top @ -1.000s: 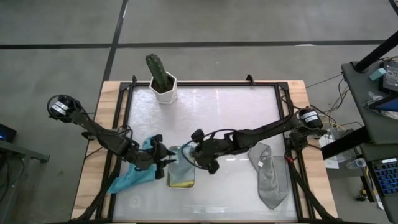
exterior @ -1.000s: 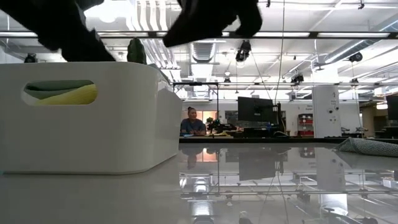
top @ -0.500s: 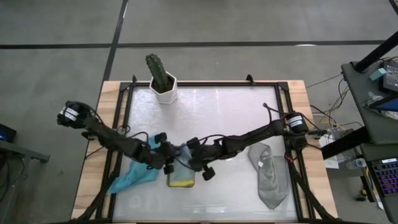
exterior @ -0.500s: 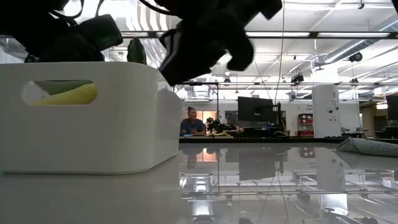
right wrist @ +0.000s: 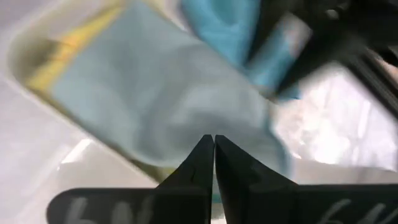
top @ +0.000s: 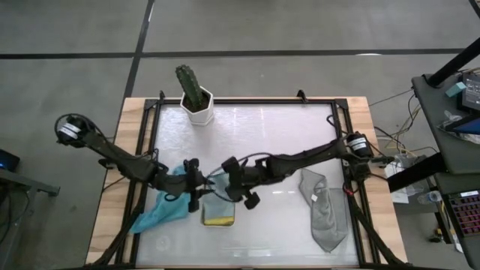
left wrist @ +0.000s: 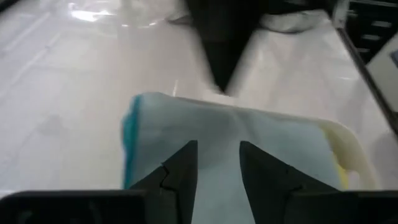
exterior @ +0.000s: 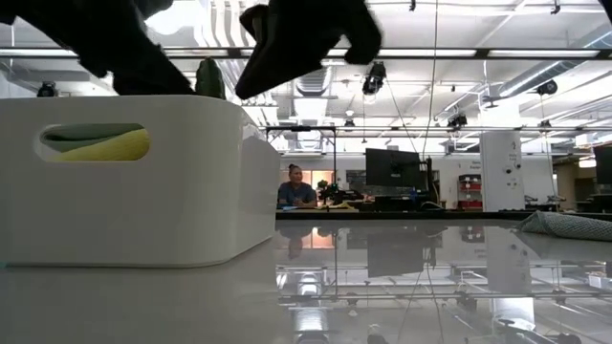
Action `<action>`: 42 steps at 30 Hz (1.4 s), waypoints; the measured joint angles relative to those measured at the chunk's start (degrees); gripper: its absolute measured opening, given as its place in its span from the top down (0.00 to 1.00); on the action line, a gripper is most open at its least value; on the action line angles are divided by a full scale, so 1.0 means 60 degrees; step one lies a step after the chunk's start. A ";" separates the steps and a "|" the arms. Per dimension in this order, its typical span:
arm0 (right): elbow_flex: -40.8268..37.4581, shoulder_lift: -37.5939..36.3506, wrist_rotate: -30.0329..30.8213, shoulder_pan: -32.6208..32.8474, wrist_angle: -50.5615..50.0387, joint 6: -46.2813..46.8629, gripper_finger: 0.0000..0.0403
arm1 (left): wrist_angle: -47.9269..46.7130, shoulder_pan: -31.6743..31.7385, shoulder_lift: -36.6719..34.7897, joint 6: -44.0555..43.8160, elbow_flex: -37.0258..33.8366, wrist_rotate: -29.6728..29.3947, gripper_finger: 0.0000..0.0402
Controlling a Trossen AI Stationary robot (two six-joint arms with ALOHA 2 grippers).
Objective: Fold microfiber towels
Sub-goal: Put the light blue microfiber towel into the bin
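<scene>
Currently both grippers sit over the white tray [top: 218, 219] near the front-left of the table [top: 285, 142]. Left gripper [top: 196, 193] comes in from the left side, fingers [left wrist: 180, 168] parted with a gap between them; whether they pinch anything can't be told from its wrist view, which only shows the light blue towel [left wrist: 249, 143] lying right past the fingertips. Right gripper [top: 229, 180] reaches across from the right side, jaws fully closed, tips pressed together (nothing visibly pinched between them), hovering at the far end of the tray just above the same towel.

Light blue towel lies folded on top of the stack in the tray. Yellow towel [top: 219, 220] sits under it, edge showing at the tray's near end; it also shows through the tray's handle slot in the low view, with the pale green towel [exterior: 81, 134] above it there.

Teal towel [top: 161, 211] lies rumpled on the table just left of the tray, partly under the left arm. Grey towel [top: 324, 214] lies unfolded at the right side of the table, well apart from the tray.

Potted cactus [top: 195, 94] stands at the back-left. A person [exterior: 296, 186] sits at a desk in the room behind.
</scene>
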 joint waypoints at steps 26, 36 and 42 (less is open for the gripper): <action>0.0199 0.0494 -0.0650 -0.1061 -0.1119 -0.0194 0.98 | 0.1970 -0.0635 0.2694 -0.0590 0.0221 0.1832 0.74; 0.0196 -0.0153 -0.0584 -0.1042 -0.0618 0.0383 0.98 | 0.2574 -0.0505 0.2390 0.0316 0.0509 0.0767 0.74; -0.0119 0.0100 -0.0655 -0.1013 0.0493 0.0608 0.98 | 0.3641 -0.0495 0.3581 0.0276 0.0621 0.0773 0.74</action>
